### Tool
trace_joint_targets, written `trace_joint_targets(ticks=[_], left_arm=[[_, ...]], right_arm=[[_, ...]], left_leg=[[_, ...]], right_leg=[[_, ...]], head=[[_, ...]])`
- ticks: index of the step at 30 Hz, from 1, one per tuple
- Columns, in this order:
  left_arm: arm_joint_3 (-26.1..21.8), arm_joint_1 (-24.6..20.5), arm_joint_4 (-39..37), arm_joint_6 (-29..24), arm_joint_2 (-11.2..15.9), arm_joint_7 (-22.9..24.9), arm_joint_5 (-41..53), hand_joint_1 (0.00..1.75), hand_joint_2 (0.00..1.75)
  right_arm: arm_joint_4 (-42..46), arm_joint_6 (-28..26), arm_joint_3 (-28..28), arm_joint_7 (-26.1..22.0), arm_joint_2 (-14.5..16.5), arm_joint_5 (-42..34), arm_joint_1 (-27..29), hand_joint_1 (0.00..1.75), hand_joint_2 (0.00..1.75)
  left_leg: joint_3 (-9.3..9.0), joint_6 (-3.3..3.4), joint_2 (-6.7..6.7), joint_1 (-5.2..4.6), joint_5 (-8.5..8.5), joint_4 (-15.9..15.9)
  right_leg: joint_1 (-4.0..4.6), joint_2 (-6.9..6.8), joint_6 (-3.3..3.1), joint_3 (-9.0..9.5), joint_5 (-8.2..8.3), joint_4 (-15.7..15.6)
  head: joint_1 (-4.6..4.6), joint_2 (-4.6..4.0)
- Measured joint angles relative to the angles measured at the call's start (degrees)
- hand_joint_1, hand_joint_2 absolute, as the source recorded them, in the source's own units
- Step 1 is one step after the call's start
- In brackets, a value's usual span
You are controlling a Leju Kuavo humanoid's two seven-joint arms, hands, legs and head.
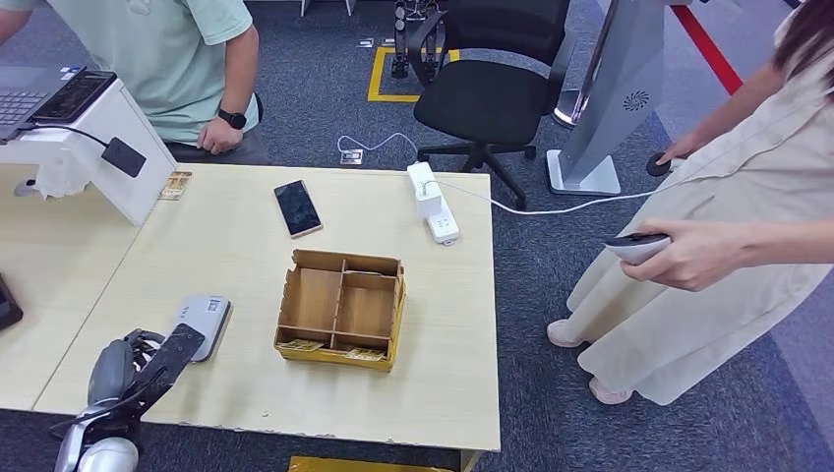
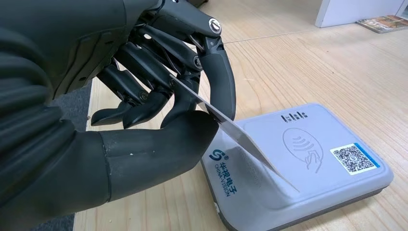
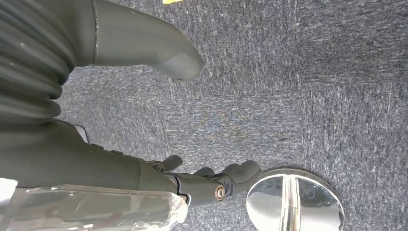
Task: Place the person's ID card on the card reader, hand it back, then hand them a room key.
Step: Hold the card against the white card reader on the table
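Left wrist view: my left hand [image 2: 144,96] pinches the ID card [image 2: 231,132] between thumb and fingers, tilted with its far edge touching the top of the grey card reader [image 2: 308,159], which sits at the near left of the table [image 1: 246,256]. My right hand [image 3: 192,180] hangs over the carpet holding nothing, fingers loosely apart. I judge the first step nearly complete, the card not yet lying flat; returning it and handing over a room key, presumably from the wooden tray [image 1: 341,307], are left.
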State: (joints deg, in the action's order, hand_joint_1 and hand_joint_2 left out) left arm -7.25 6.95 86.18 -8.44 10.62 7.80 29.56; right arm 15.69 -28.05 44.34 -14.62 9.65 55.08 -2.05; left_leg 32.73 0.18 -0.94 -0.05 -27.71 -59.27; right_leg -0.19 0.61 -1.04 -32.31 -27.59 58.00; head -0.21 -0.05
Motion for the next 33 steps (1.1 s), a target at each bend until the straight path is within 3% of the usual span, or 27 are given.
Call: trace_joint_targets(ticks=[20,27,33], left_arm=[[0.07,-4.31,-4.74,-5.76,-2.66,2.10,10.34,1.75,1.75],[0.17,-5.37,-6.78,-4.06,-2.77,3.47,11.26,1.75,1.75],[0.17,-4.81,-7.91,0.90,-2.57,5.29,11.71,1.75,1.75]], right_arm=[[0.00,0.13,0.38,0.19,0.01,1.70,-0.18,0.00,1.75],[0.02,0.44,0.83,0.24,0.01,1.85,-0.27,0.00,1.75],[0.08,0.58,1.35,0.24,0.01,2.23,-0.26,0.00,1.75]], left_leg=[[-0.02,0.00,0.01,0.00,0.00,0.00],[-0.03,0.00,0.01,0.00,0.00,0.00],[-0.03,0.00,0.01,0.00,0.00,0.00]], right_leg=[[0.00,0.02,0.00,-0.01,0.01,0.00],[0.00,0.01,-0.01,0.00,0.01,0.00],[0.00,0.01,0.00,0.01,0.01,0.00]], head=[[0.00,-0.01],[-0.01,-0.01],[-0.01,-0.01]])
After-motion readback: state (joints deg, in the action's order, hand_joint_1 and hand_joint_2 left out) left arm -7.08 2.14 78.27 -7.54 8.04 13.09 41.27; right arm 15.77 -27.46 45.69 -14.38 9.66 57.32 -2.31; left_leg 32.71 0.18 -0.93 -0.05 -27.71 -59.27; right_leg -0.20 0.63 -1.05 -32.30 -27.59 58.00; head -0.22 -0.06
